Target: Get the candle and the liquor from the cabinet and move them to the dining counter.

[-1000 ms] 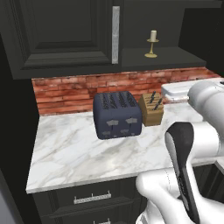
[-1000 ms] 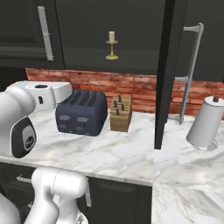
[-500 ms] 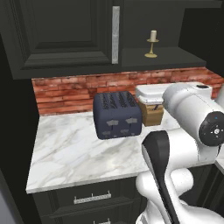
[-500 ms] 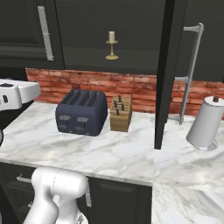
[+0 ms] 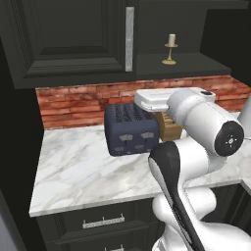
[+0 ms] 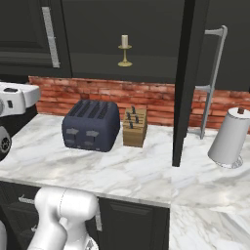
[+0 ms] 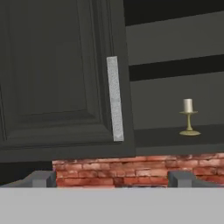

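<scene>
Red brick wall (image 6: pixel 97 95) behind white marble worktop (image 6: pixel 146 171); dark drawer cabinets (image 5: pixel 103 225) below.

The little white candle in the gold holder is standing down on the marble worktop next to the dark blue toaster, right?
Not quite. The short cream-white candle in its small golden candlestick stands up on the dark inner shelf of the open charcoal wall cabinet, above the red brick wall. The right base view shows it clearly. The dark blue toaster is the one on the white marble worktop, beside a wooden knife block.
</scene>
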